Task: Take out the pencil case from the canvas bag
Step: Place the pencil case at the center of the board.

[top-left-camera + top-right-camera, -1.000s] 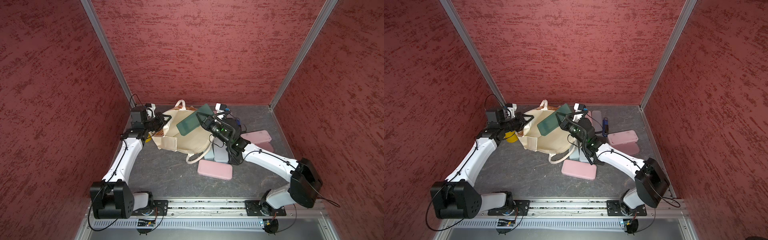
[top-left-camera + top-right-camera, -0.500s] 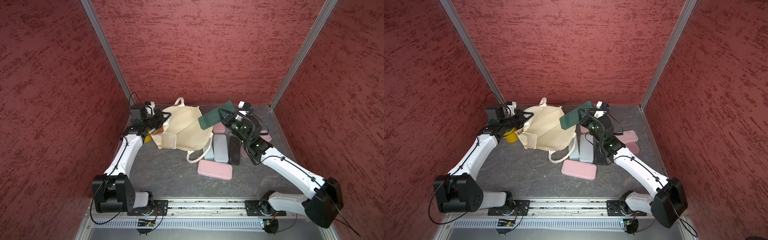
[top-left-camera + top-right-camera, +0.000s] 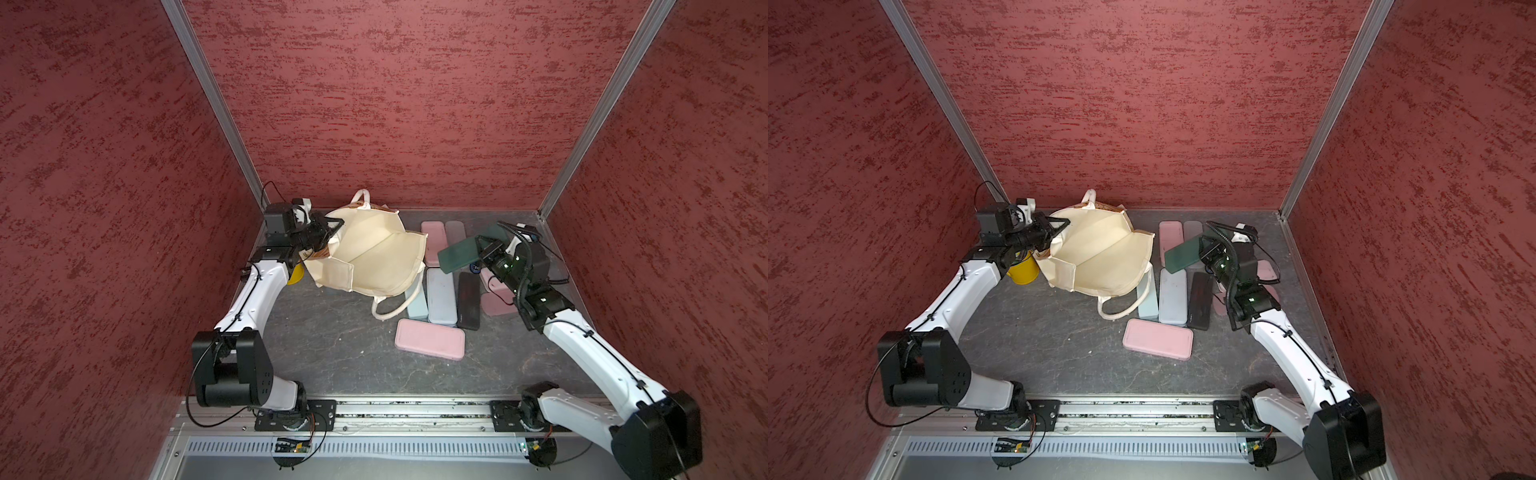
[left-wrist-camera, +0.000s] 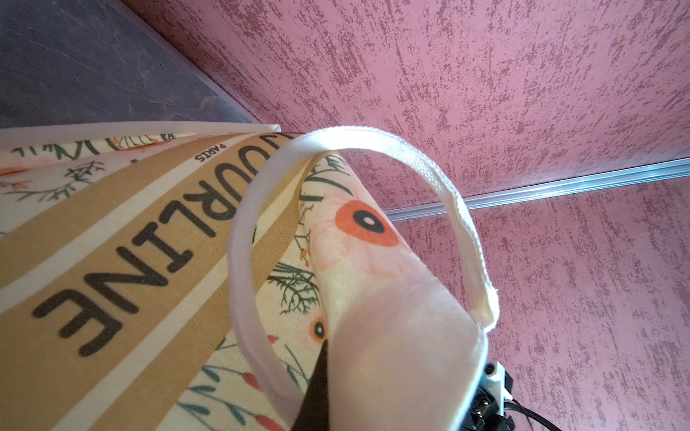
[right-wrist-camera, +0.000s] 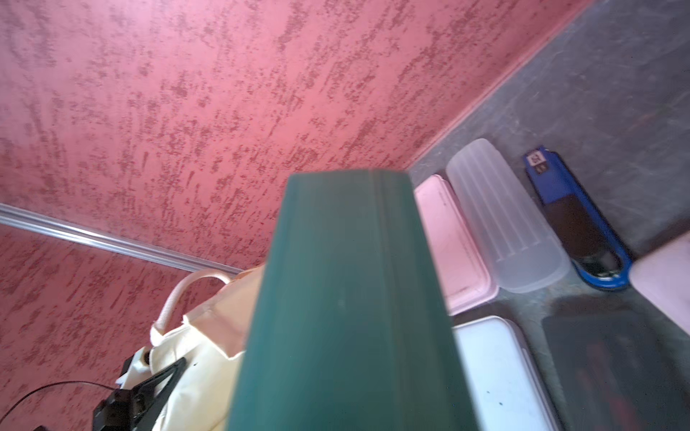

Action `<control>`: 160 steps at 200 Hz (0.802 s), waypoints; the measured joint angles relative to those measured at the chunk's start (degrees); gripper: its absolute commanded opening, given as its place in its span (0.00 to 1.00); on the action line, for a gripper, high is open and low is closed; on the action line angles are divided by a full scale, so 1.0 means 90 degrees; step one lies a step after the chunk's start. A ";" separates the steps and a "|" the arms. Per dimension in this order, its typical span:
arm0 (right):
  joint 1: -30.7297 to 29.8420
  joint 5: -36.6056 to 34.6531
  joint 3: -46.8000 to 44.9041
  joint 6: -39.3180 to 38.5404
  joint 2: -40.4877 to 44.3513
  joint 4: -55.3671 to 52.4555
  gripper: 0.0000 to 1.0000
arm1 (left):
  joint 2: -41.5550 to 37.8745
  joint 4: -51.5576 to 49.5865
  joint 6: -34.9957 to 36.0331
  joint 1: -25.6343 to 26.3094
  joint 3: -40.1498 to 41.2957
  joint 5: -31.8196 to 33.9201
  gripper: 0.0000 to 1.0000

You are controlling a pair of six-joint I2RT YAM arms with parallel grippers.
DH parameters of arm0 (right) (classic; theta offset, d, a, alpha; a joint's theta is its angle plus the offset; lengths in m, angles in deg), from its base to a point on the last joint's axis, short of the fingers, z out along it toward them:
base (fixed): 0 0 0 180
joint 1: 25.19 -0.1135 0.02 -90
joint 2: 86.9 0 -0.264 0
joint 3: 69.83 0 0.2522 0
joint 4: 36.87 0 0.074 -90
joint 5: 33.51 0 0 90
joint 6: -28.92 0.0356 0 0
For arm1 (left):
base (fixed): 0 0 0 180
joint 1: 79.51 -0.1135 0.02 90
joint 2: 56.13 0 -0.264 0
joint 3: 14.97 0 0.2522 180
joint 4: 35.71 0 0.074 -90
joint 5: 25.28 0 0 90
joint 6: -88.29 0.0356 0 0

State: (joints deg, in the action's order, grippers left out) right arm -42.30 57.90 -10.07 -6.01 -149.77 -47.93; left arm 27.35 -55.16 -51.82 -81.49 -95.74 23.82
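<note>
The right pincer [image 3: 481, 250] has its jaws clamped on one end of the dark green pencil case [image 3: 457, 255]. The case hangs tilted in the air, clear of the canvas bag [image 3: 374, 257] and just to its right, above a row of cases [image 3: 441, 295] lying on the worktop [image 3: 332, 345]. Over on the left, the left pincer [image 3: 328, 230] is closed tight on the bag's far left rim, and the mouth gapes open with cream lining showing in both top views. The bag slumps at the far middle of the worktop, with one white handle [image 3: 388, 309] trailing out on the near side. A pink case [image 3: 430, 338] lies nearest, and a yellow cup [image 3: 1022, 272] sits by the bag's left side under the left arm.
</note>
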 measured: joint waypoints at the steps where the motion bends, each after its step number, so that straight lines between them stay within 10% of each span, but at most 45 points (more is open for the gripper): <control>1: 0.0007 0.0007 -0.0005 0.0000 -0.0005 -0.0005 0.18 | 0.0012 0.0022 -0.0019 0.0000 -0.0002 -0.0005 0.00; 160: 0.0668 0.2497 0.2038 -0.0328 -0.4233 0.0537 0.23 | 0.0748 0.1484 -0.0940 -0.0209 -0.0333 -0.1093 0.00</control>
State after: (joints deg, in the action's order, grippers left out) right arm -36.28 80.37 8.26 -8.96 -187.87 -43.10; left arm 34.08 -41.81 -60.28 -83.37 -98.73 13.98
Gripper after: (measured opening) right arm 0.281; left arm 0.088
